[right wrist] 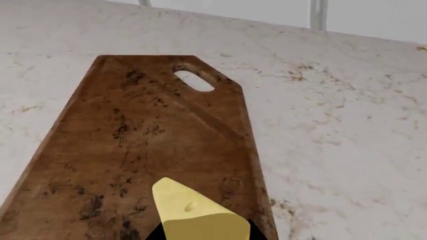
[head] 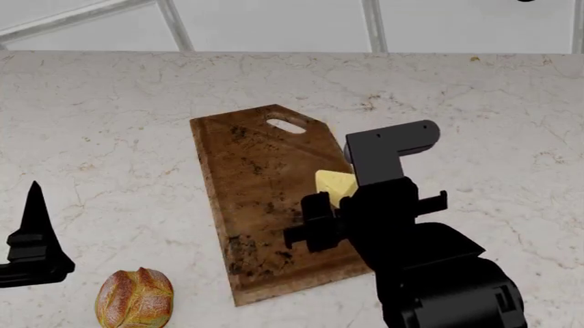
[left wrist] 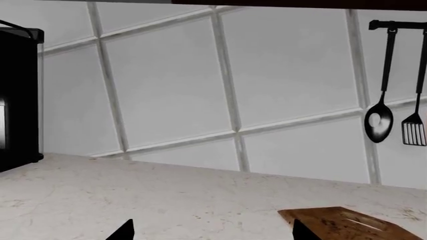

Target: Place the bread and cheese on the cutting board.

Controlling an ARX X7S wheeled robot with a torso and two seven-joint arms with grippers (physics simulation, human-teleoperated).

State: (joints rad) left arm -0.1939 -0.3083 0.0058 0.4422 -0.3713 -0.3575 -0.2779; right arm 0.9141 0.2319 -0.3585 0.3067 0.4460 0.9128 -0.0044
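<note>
The dark brown cutting board [head: 260,198] lies on the pale marble counter, with its handle hole at the far end. The yellow cheese [head: 335,185] wedge is over the board's right part, and my right gripper [head: 340,202] is shut on it. In the right wrist view the cheese [right wrist: 195,210] sits between the dark jaws above the board [right wrist: 133,130]; whether it touches the board I cannot tell. The round golden bread [head: 135,298] rests on the counter left of the board's near corner. My left gripper [head: 32,253] hovers left of the bread, open and empty [left wrist: 213,235], with a corner of the board [left wrist: 347,222] visible beyond it.
A white tiled wall [head: 273,24] runs behind the counter. In the left wrist view a black spoon [left wrist: 379,120] and a slotted spatula [left wrist: 414,127] hang from a rail, and a black appliance [left wrist: 17,100] stands at the counter's end.
</note>
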